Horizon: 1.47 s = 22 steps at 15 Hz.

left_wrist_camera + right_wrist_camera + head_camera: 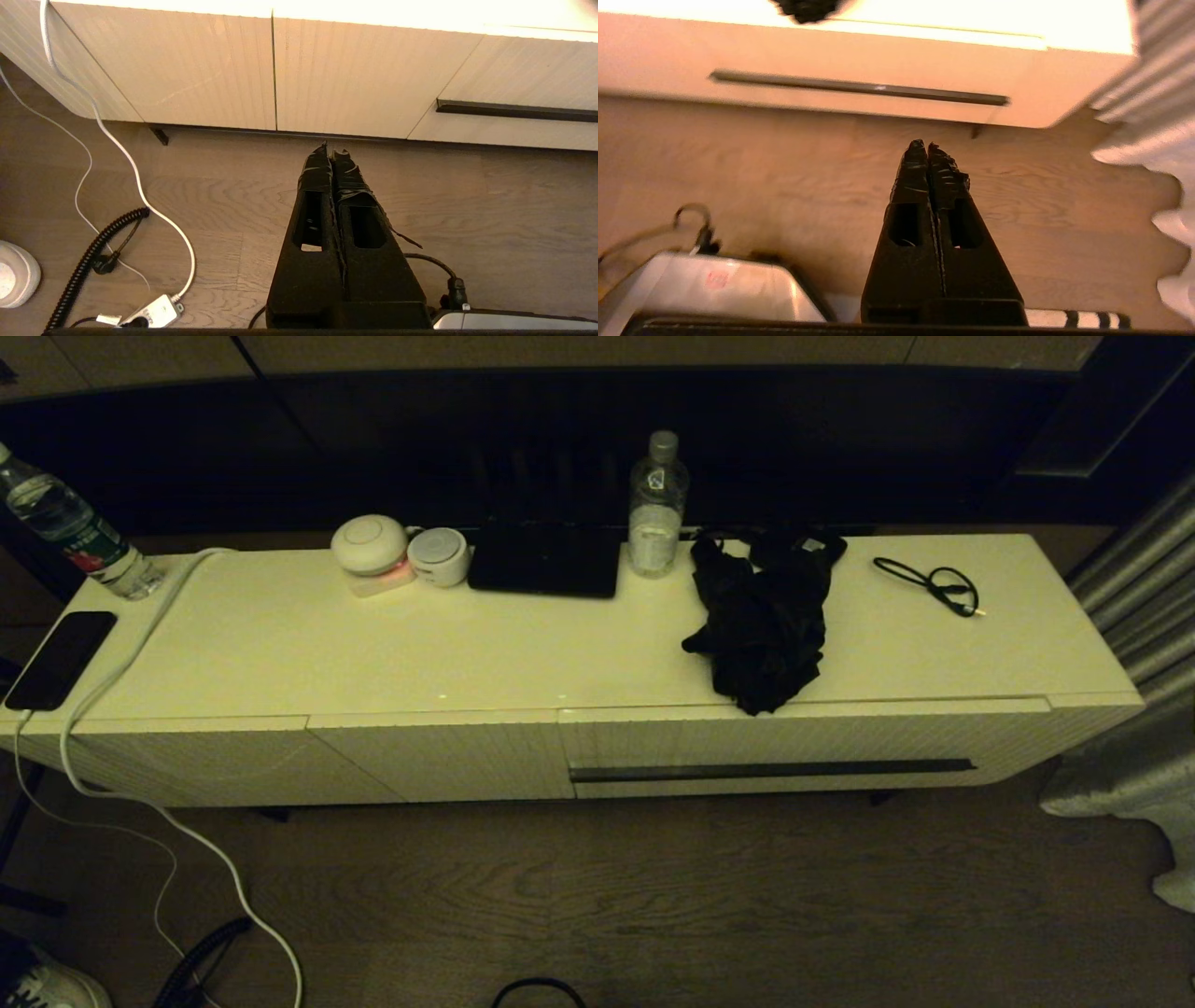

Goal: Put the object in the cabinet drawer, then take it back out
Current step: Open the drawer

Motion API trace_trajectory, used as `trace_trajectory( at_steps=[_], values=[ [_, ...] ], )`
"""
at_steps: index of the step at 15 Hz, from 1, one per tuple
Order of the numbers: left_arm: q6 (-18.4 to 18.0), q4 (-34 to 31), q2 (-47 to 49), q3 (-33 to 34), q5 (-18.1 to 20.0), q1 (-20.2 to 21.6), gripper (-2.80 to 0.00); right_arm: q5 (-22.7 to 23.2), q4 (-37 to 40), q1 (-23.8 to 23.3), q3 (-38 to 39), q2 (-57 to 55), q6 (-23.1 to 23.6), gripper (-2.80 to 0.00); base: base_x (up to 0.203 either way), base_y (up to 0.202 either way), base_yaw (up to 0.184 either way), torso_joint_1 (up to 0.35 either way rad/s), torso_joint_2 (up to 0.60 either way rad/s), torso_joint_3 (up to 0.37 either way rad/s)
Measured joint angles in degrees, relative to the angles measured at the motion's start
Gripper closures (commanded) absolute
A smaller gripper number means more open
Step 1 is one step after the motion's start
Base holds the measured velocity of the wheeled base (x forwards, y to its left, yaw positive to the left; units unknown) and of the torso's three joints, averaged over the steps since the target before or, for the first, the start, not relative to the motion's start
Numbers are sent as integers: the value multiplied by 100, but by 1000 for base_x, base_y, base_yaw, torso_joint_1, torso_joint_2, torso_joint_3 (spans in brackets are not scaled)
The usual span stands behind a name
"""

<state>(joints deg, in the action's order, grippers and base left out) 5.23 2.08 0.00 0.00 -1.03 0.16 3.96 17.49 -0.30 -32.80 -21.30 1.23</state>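
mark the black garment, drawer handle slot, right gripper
black garment [766,625]: head view, middle of bundle.
drawer handle slot [773,770]: head view, mid-slot.
right gripper [927,145]: right wrist view, between shut fingertips.

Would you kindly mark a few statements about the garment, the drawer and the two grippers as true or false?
1. The black garment lies on the cabinet top, one end hanging over the front edge. True.
2. The drawer is pulled open. False: it is closed.
3. The right gripper holds the garment. False: its jaws are shut on nothing, above the floor.
4. The left gripper has its jaws shut. True.
5. A water bottle stands beside the garment. True.
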Motion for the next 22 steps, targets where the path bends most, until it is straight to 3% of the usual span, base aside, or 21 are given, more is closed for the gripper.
trace_trajectory(
  at_steps=[3, 6, 10, 13, 18, 22],
  values=[
    [-2, 0, 0, 0, 2, -2, 0, 320, 76, 104, -1098, -1642, 477, 0, 0, 0, 0, 0, 0, 0],
    [-2, 0, 0, 0, 3, -2, 0, 333, 120, 633, -2126, -3288, 1248, 0, 0, 0, 0, 0, 0, 0],
    [0, 0, 0, 0, 2, 0, 0, -356, 43, 1790, -2798, -5225, 2177, 0, 0, 0, 0, 0, 0, 0],
    [-2, 0, 0, 0, 2, 2, 0, -894, -96, 2263, -2984, -6392, 2741, 0, 0, 0, 0, 0, 0, 0],
    [0, 0, 0, 0, 0, -2, 0, -1253, -323, 2338, -2846, -7477, 4502, 0, 0, 0, 0, 0, 0, 0],
    [0, 0, 0, 0, 0, 2, 0, -1076, -1215, 2046, -2451, -7905, 5907, 0, 0, 0, 0, 0, 0, 0]
  ],
)
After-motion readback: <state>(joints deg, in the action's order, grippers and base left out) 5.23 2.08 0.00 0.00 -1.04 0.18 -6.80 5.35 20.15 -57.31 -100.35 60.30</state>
